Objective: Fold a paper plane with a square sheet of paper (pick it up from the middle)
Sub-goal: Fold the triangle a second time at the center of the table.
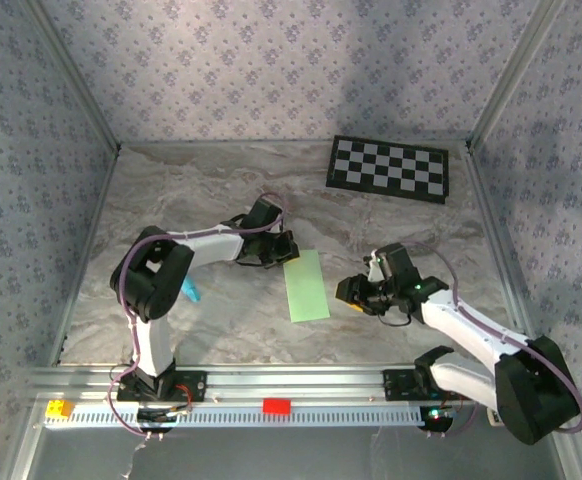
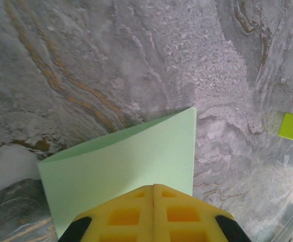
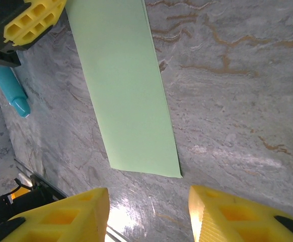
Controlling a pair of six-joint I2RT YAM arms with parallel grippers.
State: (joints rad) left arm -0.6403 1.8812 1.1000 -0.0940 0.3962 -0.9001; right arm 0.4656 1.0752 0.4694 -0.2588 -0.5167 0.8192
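2 grippers, so starting with the left gripper point(image 2: 153, 194): it's clenched, yellow fingers pressed together with no gap, and its tip sits over 1 short end of the square sheet of paper point(image 3: 126, 91). From these views we can't tell whether it's pinching that edge or just pressing on it. The right gripper point(image 3: 147, 195) is released, with its fingers spread and nothing between them. It hovers just off the opposite short end and isn't touching the paper.

The sheet itself lies flat on the desk point(image 1: 211, 200) between the 2 arms, and it's a long narrow rectangle now, not a square. We can see a doubled edge along 1 side, so we reckon the first half-fold is in.

Our guess for the next move: sharpen that centre crease or open the sheet back up, then bring 2 corners in to the middle line for the nose. That means 1 gripper pinning the paper so it can't slide, while the other lifts a single layer.

The small cyan-blue stick point(image 3: 10, 88) lies near the left arm, and the checkerboard point(image 1: 389, 167) is well apart at the back.
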